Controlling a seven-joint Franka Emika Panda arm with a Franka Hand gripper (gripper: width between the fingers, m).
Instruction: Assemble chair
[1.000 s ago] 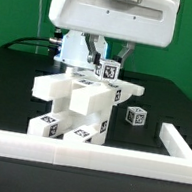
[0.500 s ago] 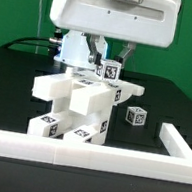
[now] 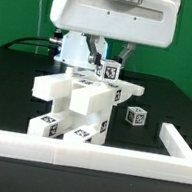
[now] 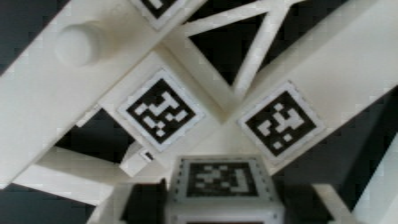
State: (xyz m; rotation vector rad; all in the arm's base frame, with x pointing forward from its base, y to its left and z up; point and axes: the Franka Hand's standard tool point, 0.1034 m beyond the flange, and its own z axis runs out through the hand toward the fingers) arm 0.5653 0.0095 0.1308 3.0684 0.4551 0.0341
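Zero movement over the last second: gripper (image 3: 109, 69) is staying clamped on the small tagged block (image 3: 110, 73) atop the chair (image 3: 77, 106), which is standing by the border frame (image 3: 74, 153) along the table (image 3: 8, 95) edge nearest the exterior view. The joint is likely seating.

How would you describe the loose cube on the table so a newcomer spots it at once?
Find the blocky white chair assembly mid-table, then look to the exterior view's right, toward the border frame corner. A small tagged cube sits there alone on the black table, touching nothing, unlike the top cube in the pincer.
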